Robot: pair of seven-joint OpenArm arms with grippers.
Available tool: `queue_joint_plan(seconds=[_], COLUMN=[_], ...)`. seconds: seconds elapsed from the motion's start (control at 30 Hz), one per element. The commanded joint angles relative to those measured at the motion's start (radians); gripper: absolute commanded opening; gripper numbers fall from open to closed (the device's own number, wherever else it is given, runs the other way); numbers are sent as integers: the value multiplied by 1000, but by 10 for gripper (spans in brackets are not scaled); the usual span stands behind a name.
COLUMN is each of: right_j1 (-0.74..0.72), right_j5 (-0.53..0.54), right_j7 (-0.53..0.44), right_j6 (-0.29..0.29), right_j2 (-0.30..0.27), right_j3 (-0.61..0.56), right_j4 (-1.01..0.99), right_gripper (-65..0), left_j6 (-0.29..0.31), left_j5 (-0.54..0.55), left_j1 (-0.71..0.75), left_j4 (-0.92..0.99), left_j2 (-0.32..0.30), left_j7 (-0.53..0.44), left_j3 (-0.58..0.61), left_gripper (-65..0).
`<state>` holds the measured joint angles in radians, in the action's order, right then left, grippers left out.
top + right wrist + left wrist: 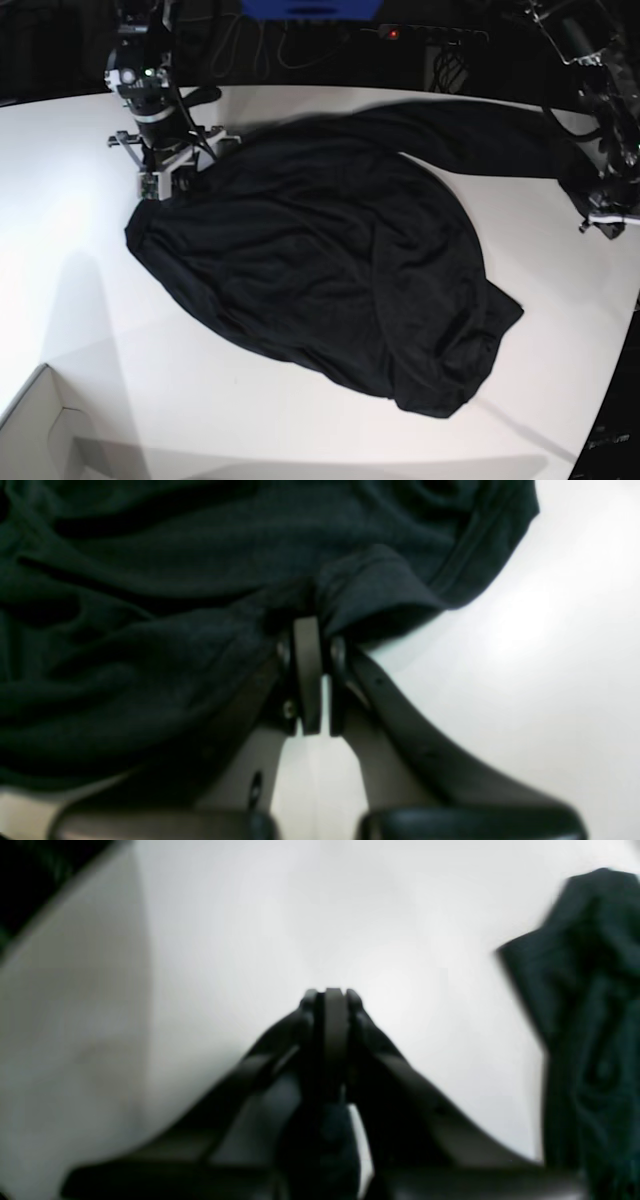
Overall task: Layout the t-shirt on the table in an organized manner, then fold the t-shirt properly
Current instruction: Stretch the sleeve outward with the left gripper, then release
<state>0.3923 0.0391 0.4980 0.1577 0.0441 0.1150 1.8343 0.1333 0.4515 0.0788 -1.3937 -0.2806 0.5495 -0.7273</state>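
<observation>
**Presently: right end effector clamped on shirt edge, left closed on the shirt's outstretched strip**

Spread in a rumpled oval across the middle of the white counter (60, 300): the black t-shirt (320, 270), long axis from 10 o'clock to 5 o'clock in the base view, with one strip of cloth reaching out toward 2 o'clock. Bunched and creased along the 5 o'clock end.

At 10 o'clock, pinched on a fold at the shirt's edge: the right end effector (316, 630), jaws pressed together with fabric gathered between and over the tips, bare counter on its far side.

At 3 o'clock, near the counter rim: the left end effector (332, 995), jaws clenched on the strip's end, hovering over bare white surface. Dark cloth seen between the tips; shirt cloth off at 3 o'clock in that wrist view, apart from the fingers.

At 7 o'clock, partly cut off: a pale box corner (45, 430).
</observation>
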Motion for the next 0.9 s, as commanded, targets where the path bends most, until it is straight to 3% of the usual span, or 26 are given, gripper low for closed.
queue_joint_plan(seconds=[0.0, 0.23, 0.5, 0.63, 0.87], right_j1=[-2, -5, -6, -17, -19], right_j5=[5, 6, 11, 11, 11], right_j7=[-22, -22, -22, -22, -22], right_j6=[0, 0, 0, 0, 0], right_j2=[-2, -2, -2, -2, -2], right_j3=[1, -2, -2, -2, -1], right_j4=[15, 14, 14, 14, 14], right_gripper=[-650, -650, -650, -650, -650], left_j6=[6, 6, 6, 7, 7], left_j5=[5, 3, 5, 3, 7], left_j1=[11, 135, 249, 269, 217], left_j4=[-54, -243, -401, -384, -166], left_j2=[-26, -65, -62, -62, -59], left_j7=[-22, -21, -21, -21, -27], left_j3=[-15, -53, -179, -196, -188], left_gripper=[-650, -650, -650, -650, -650])
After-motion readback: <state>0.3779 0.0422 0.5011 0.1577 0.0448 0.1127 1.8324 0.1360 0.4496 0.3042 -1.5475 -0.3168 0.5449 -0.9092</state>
